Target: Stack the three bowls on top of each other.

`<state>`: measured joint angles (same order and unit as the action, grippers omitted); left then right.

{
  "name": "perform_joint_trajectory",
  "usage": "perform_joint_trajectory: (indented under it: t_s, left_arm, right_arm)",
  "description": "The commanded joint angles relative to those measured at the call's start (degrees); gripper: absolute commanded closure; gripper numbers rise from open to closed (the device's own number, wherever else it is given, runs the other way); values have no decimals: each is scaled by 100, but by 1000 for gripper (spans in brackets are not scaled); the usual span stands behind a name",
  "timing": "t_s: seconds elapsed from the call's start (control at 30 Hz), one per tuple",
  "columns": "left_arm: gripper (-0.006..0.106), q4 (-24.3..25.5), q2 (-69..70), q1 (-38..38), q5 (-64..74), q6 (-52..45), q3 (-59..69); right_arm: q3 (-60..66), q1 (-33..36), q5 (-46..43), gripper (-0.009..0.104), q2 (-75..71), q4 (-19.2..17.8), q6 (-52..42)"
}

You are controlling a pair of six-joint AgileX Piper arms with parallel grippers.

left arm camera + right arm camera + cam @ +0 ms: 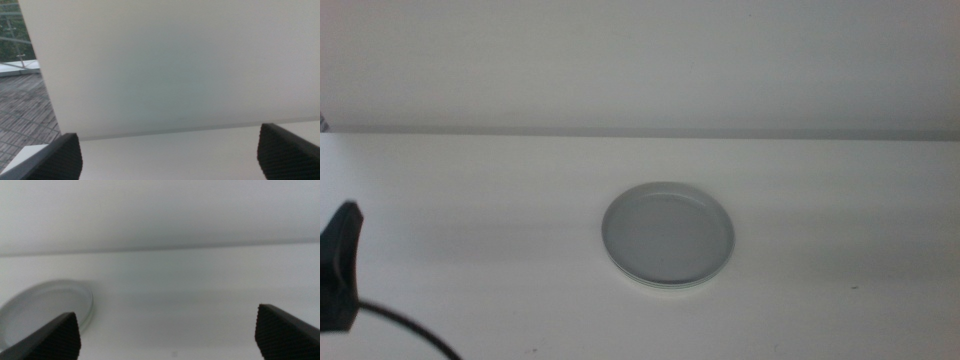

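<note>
A grey bowl (668,232) sits near the middle of the white table, nested on top of a stack. The pale rim of a lower bowl (665,287) peeks out under its front edge; how many lie beneath I cannot tell. My left gripper (170,157) is open and holds nothing, facing the back wall; in the middle view it (340,262) shows as a dark shape at the left edge, well away from the stack. Also open and holding nothing, my right gripper (167,337) has the grey bowl (45,305) off to one side beyond its jaw.
The white table (840,200) runs back to a plain white wall (640,60). A black cable (415,330) trails from the left arm at the lower left. Past the wall's end, a paved floor (20,110) shows in the left wrist view.
</note>
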<state>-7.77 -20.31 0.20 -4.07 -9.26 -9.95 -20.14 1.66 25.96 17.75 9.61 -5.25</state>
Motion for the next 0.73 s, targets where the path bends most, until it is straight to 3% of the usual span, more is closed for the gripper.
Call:
perform_joint_trajectory:
  t_s: [0.0,0.07,0.17,0.23,0.37,0.43,0.7]
  left_arm:
    - [7,21,381,90,-82,9,251]
    - [7,21,701,108,-82,9,406]
    - [7,30,1106,108,-109,9,624]
    - [7,30,1336,108,-93,21,792]
    - [7,30,1905,108,-57,21,1238]
    - [7,30,2228,117,618,21,1201]
    - [7,41,2239,130,472,10,1213]
  right_arm:
    - [702,-53,-177,2,-668,-12,-58]
    - [1091,-53,-305,2,-1154,-151,-58]
    - [1682,-53,-434,2,-2025,-650,-58]
    - [1890,-53,-524,2,-1902,-799,-58]
    - [2176,-53,-632,2,-1900,-897,-58]
    - [2243,-53,-680,2,-1981,-961,-58]
    - [2232,-53,-703,2,-1981,-961,-58]
